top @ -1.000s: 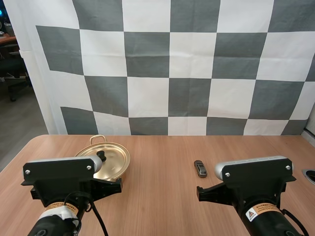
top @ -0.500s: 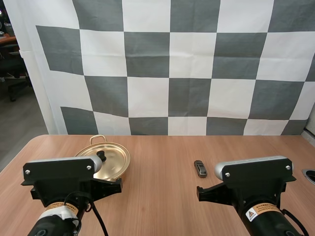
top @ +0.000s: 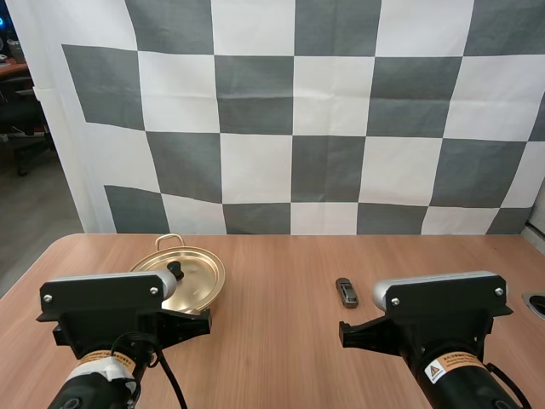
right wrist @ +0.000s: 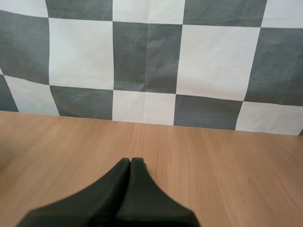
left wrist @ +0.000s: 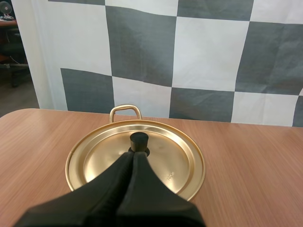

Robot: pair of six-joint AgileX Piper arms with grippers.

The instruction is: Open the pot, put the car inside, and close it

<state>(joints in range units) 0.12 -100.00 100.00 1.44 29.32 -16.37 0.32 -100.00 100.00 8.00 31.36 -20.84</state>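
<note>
A gold pot (top: 189, 277) with its lid on stands at the table's left; the lid (left wrist: 137, 158) has a black knob (left wrist: 138, 141). A small dark toy car (top: 346, 291) lies right of centre on the wood. My left gripper (left wrist: 132, 155) is shut on nothing, its tips just short of the knob, above the lid. My right gripper (right wrist: 130, 161) is shut too, held over bare table. The car lies ahead and to the left of the right arm (top: 438, 319) in the high view.
The wooden table (top: 281, 341) has open room between the pot and the car. A round hole or fitting (top: 536, 303) sits at the table's right edge.
</note>
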